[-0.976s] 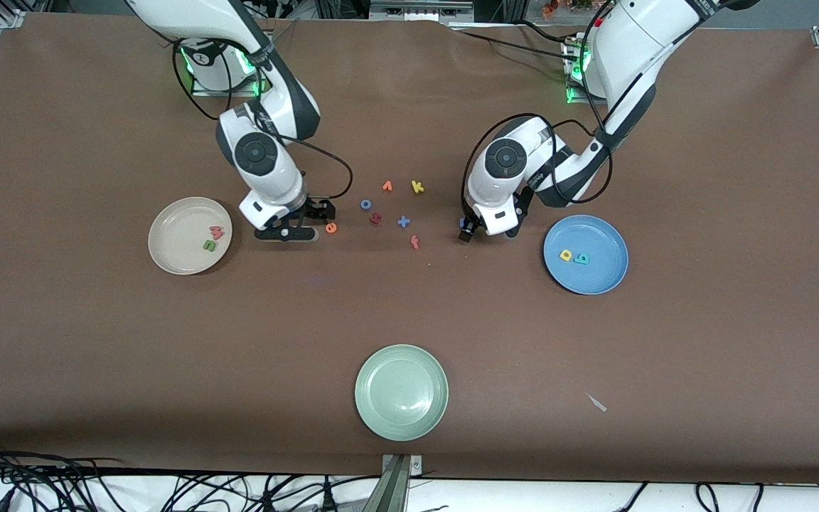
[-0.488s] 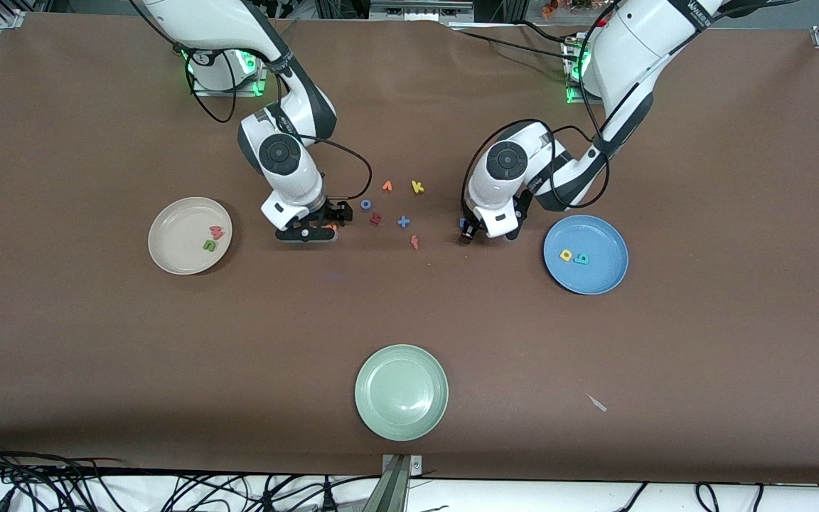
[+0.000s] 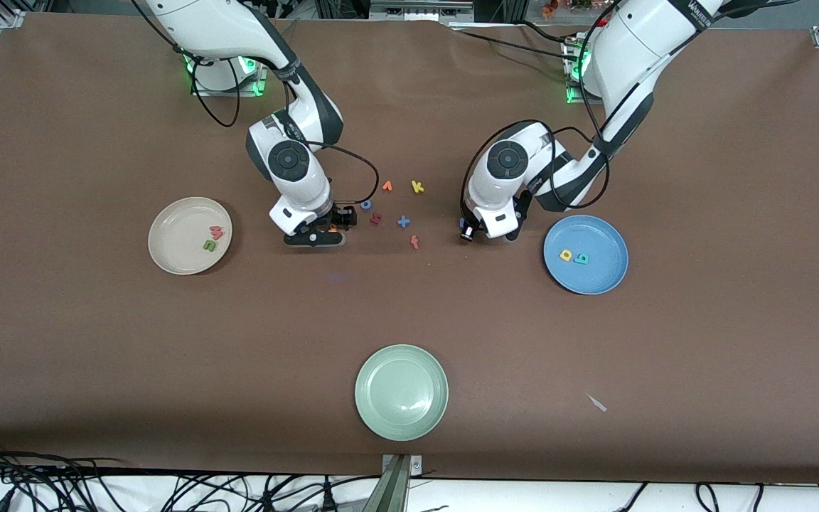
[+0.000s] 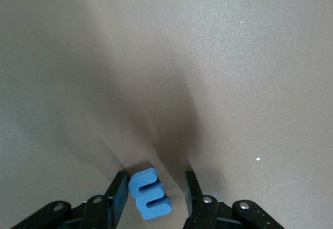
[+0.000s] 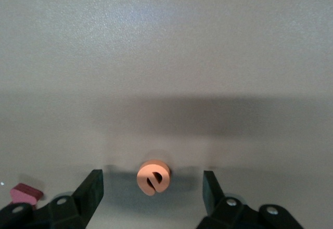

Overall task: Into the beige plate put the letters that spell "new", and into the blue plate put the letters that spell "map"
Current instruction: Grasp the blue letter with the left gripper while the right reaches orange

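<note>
At the worktop (image 3: 97, 341) centre, both pincers sit low over the loose letters. Left pincer (image 4: 153, 190): jaws straddle the blue "m" (image 4: 150, 194), one touching, a gap at the other, no grip yet; narrower than a second ago. Right pincer (image 5: 153, 187): jaws wide around the orange "e" (image 5: 153, 177), having slid over it from beside. Beige plate (image 3: 168, 220) holds "w" and "n"; blue plate (image 3: 605, 281) holds "p" and "a".
</note>
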